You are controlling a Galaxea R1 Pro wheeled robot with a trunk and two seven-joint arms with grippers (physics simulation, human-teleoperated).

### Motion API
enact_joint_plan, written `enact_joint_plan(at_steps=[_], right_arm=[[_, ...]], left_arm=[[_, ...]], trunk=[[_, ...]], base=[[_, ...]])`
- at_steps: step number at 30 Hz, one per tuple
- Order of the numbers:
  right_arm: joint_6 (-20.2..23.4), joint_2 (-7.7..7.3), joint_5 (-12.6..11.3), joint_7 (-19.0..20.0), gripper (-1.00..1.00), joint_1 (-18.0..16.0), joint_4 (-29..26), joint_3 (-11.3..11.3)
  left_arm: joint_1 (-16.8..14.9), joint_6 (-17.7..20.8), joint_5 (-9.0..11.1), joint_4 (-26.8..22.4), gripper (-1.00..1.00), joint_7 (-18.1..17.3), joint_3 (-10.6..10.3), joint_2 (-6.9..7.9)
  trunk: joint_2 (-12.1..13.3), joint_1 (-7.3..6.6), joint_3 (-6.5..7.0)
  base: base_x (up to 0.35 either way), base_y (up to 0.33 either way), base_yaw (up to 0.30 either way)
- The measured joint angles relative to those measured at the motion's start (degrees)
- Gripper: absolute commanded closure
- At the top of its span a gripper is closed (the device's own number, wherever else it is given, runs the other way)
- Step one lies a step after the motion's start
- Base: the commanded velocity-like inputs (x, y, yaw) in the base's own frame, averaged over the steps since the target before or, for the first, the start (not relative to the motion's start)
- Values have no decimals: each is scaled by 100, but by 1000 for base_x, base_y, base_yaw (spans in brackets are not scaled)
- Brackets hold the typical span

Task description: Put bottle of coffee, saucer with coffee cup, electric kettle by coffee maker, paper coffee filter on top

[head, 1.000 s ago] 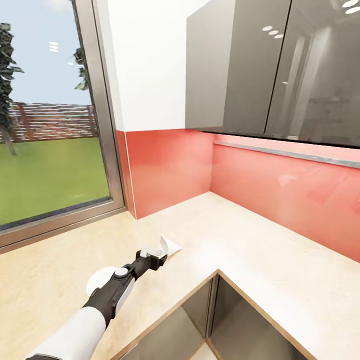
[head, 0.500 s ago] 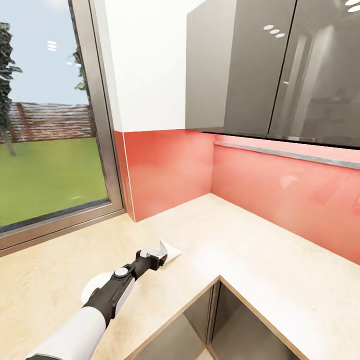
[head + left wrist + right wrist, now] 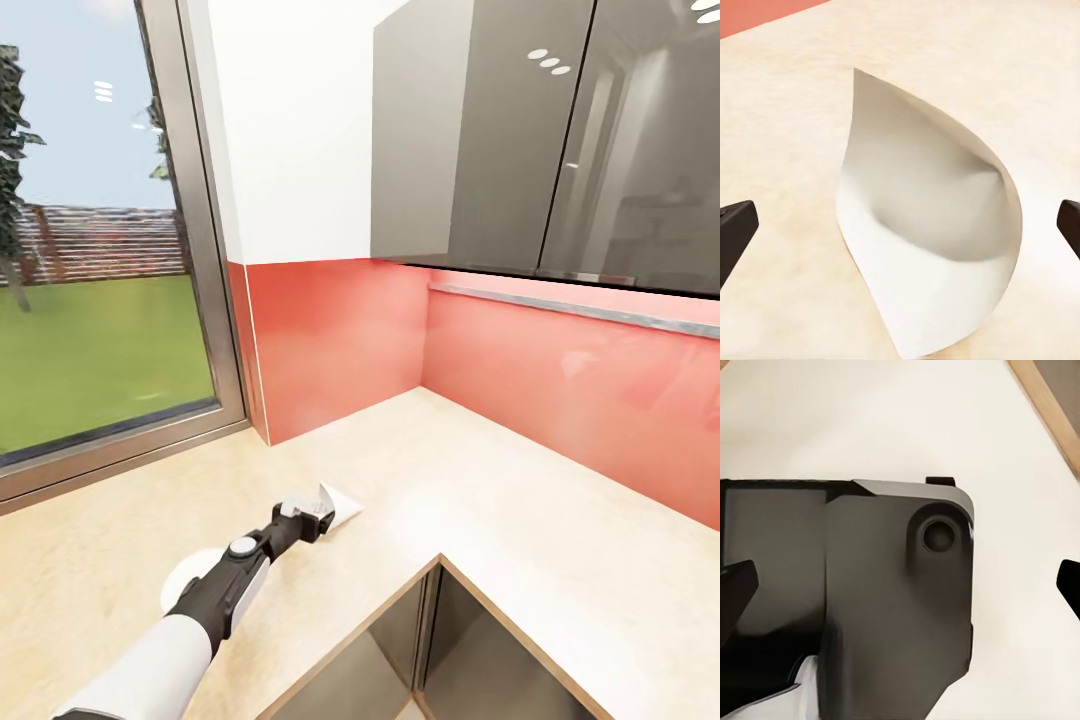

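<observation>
White paper coffee filter [image 3: 930,225], lying on its side on the pale counter [image 3: 480,480] near the corner. It is framed between the spread fingers of the left gripper [image 3: 318,520], its cone apparently pointing far-right. Right gripper [image 3: 900,585]: fingertips parted, nothing held.

Paper coffee filter [image 3: 926,225] is being seen at frame centre, lying on the pale countertop [image 3: 787,112], its white cone opening toward the upper left. Two dark fingertips [image 3: 735,229] are being held wide apart at left and right edges, touching nothing.
</observation>
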Motion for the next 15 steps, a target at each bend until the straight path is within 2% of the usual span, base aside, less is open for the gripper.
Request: enact_joint_plan(at_steps=[5, 15], right_arm=[[-1, -6, -5, -1, -100, 0, -1, -3], [-1, 0, -6, 2, -100, 1, -10, -4]], left_arm=[[5, 0, 2, 10, -100, 0, -6, -6], [6, 0, 3, 13, -100, -2, -2, -8]], trunk=[[0, 0, 0], [0, 0, 0]], base=[[0, 0, -32], [0, 0, -232]])
